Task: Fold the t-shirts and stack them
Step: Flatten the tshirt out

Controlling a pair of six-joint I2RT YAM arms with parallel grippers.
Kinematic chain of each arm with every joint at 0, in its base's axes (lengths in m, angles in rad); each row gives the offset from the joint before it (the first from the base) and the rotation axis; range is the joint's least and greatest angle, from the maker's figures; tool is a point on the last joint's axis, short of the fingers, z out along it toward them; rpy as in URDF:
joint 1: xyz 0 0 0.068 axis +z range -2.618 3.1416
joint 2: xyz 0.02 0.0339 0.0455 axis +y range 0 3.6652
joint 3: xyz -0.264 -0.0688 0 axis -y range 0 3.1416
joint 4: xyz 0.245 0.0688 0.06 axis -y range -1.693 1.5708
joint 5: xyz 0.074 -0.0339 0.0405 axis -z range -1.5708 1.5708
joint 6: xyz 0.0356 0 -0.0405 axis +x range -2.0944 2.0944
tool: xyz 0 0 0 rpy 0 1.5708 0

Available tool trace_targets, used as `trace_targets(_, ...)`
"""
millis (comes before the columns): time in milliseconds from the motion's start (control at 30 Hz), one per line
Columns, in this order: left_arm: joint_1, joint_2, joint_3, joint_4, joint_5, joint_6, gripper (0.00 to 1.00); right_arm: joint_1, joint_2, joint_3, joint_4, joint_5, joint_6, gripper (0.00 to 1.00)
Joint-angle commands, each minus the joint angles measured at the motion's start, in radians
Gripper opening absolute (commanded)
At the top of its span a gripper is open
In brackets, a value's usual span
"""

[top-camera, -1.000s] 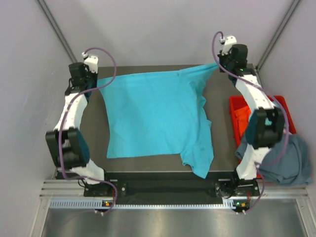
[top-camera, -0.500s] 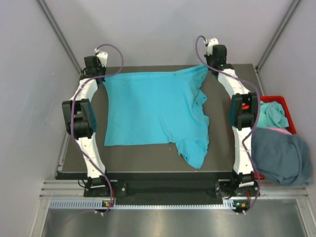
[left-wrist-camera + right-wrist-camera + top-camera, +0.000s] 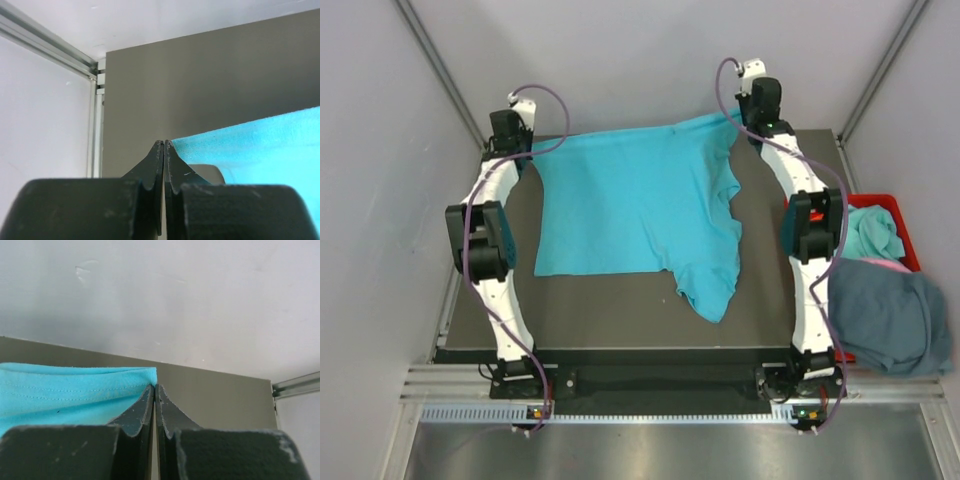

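Holding the turquoise t-shirt by its two far corners, I see from the top external view my left end effector and my right end effector near the far corners of the worktop; the cloth spans between them and spreads toward me over the dark surface; its near right part is rumpled, with a loose flap trailing toward the near edge. I judge that this rumple could be pressed in as a crease if the fold comes down on it; uneven pull from my two arms could also skew the whole shirt. At the right, the red bin holds more cloth, and a slate blue-grey t-shirt slumps over its near end, well apart from my work.

From the left wrist, my left end effector is pressed together, pinching only the very tip of the shirt's corner; the knit looks thin, matte and limp; so small a bite could slip free under tension, I think.

From the right wrist, my right end effector is likewise closed, pinching a hemmed edge with a stitched line running along it; the worktop beyond is smooth, flat and grey, so I expect the cloth would slide on it rather than hold its place.
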Motion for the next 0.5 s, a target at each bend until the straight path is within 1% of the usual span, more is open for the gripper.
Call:
trace_targets(0,0.013,-0.176,-0.024,0.086,-0.025,-0.015,0.00,-0.006,-0.125,0.026,0.058,0.082,-0.034,0.00)
trace_targets(67,0.015,-0.216,-0.044,0.086,-0.016,-0.018,0.00,-0.005,-0.172,-0.015,0.052,0.083,-0.041,0.00)
trace_targets(100,0.015,-0.255,-0.044,0.084,-0.008,-0.021,0.00,-0.005,-0.226,-0.029,0.049,0.083,-0.043,0.00)
trace_targets(167,0.013,-0.299,-0.041,0.047,0.002,-0.039,0.00,-0.006,-0.287,-0.055,0.018,0.067,-0.032,0.00)
trace_targets(200,0.013,-0.351,-0.039,0.028,0.018,-0.053,0.00,-0.006,-0.321,-0.061,0.003,0.057,-0.017,0.00)
trace_targets(233,0.013,-0.384,-0.041,0.015,0.022,-0.070,0.00,-0.006,-0.391,-0.078,-0.014,0.048,0.019,0.00)
trace_targets(267,0.015,-0.416,-0.053,-0.008,0.032,-0.105,0.00,-0.005,-0.428,-0.086,-0.060,0.015,0.043,0.00)
trace_targets(300,0.015,-0.484,-0.059,-0.020,0.048,-0.122,0.00,-0.003,-0.506,-0.093,-0.088,-0.006,0.064,0.00)
trace_targets(333,0.013,-0.520,-0.073,-0.051,0.059,-0.151,0.00,-0.003,-0.549,-0.118,-0.131,-0.050,0.105,0.00)
trace_targets(367,0.013,-0.558,-0.081,-0.065,0.059,-0.164,0.00,-0.003,-0.597,-0.141,-0.143,-0.068,0.121,0.00)
trace_targets(400,0.015,-0.627,-0.087,-0.081,0.059,-0.171,0.00,-0.002,-0.696,-0.168,-0.149,-0.079,0.135,0.00)
trace_targets(433,0.013,-0.660,-0.090,-0.103,0.094,-0.179,0.00,0.000,-0.749,-0.225,-0.160,-0.093,0.156,0.00)
trace_targets(467,0.012,-0.692,-0.092,-0.146,0.098,-0.184,0.00,0.000,-0.801,-0.256,-0.163,-0.116,0.162,0.00)
